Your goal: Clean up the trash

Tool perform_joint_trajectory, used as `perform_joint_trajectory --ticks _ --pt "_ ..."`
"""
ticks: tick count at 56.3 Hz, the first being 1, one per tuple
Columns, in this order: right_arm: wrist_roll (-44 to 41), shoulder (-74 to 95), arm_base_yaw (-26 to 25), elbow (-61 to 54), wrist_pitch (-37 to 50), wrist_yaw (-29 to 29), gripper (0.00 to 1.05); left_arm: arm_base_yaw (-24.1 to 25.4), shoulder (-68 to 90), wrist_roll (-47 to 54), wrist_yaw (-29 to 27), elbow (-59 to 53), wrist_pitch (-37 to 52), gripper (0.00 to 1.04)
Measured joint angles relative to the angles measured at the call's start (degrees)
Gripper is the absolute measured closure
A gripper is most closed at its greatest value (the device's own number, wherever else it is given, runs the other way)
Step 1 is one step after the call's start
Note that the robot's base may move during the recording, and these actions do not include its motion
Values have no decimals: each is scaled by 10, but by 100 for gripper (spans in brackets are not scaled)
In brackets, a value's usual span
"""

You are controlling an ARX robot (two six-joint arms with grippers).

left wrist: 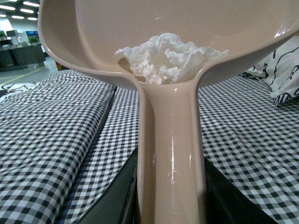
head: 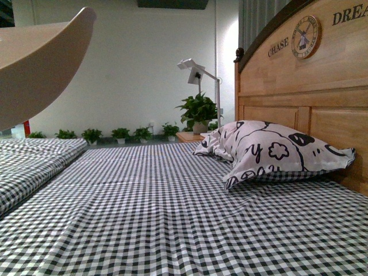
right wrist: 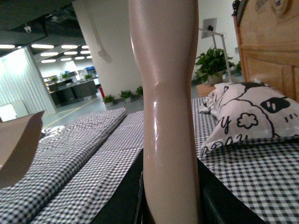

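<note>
My left gripper [left wrist: 170,200] is shut on the handle of the pinkish dustpan [left wrist: 168,140], held up above the bed. The trash [left wrist: 166,57], a crumpled white paper wad, lies inside the pan where the handle joins it. The pan's underside shows at the upper left of the front view [head: 40,57] and at the edge of the right wrist view [right wrist: 16,149]. My right gripper [right wrist: 170,205] is shut on the pinkish brush handle [right wrist: 168,93], which stands upright; the brush head is out of view. Neither gripper shows in the front view.
The bed's black-and-white checked sheet [head: 161,213] fills the foreground, with a folded ridge of bedding [head: 29,167] on the left. A black-and-white patterned pillow [head: 270,150] leans by the wooden headboard [head: 310,86] on the right. A lamp and potted plants stand behind.
</note>
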Motion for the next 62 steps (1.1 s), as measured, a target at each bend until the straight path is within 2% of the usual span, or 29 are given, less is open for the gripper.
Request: perform_joint_trajectory --ticks 4,10,62 --pt "-3 -4 -8 -2 -8 6 84 -23 -4 -8 -30 -7 6 77" --pt "-8 -8 -13 -2 -16 10 84 -33 -7 -14 -34 -11 7 77" --pt "-17 -11 -14 -2 -16 9 84 -34 -7 -19 -35 -11 8 77"
